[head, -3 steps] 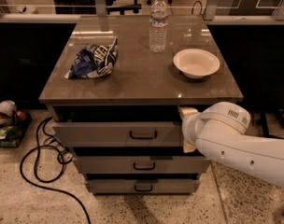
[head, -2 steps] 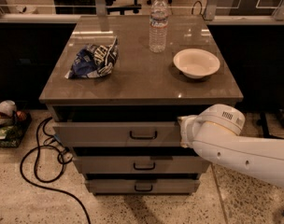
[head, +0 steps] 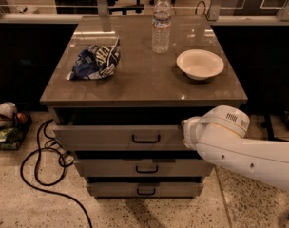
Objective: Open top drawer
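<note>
The top drawer (head: 101, 137) is a wide grey drawer with a small black bar handle (head: 145, 139) at its centre. It stands pulled partly out from under the brown cabinet top (head: 139, 80), with a dark gap above its front. My white arm comes in from the lower right. My gripper (head: 186, 132) is at the right end of the top drawer's front, to the right of the handle; the arm's wrist hides most of it.
Two more grey drawers (head: 144, 167) (head: 143, 190) sit below. On the cabinet top are a blue chip bag (head: 96, 60), a water bottle (head: 161, 25) and a white bowl (head: 200, 63). A black cable (head: 37, 175) loops on the floor at left, near some clutter (head: 6, 122).
My arm and gripper have shifted a little left along the top drawer's front. The drawer looks about as far out as before.
</note>
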Controlling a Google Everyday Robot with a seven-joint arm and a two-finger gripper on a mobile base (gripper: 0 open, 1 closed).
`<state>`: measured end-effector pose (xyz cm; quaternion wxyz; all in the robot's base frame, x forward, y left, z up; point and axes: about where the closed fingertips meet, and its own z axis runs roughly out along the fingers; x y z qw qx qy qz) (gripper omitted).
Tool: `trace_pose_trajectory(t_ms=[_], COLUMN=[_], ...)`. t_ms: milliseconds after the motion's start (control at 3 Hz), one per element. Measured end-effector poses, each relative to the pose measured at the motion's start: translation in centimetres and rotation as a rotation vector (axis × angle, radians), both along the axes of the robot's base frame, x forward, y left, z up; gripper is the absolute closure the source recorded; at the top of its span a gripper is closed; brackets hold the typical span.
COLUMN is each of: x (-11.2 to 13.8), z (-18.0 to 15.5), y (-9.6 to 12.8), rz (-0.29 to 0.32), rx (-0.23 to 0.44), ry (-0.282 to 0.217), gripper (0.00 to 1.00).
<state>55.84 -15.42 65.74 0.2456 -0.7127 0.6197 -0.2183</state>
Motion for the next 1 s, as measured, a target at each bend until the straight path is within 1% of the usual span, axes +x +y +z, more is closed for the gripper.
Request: trace_pose_trajectory(t_ms=[333,667,1000], x=[0.0,0.0,-1.3], z=[0.2,0.2,0.2], y=[0.0,0.0,0.6], rz=[0.000,0.000,0.007], rx=[-0.001,-0.001,-0.029], ry=[-0.003,-0.003,0.038], gripper=[1.00,1.00,1.00])
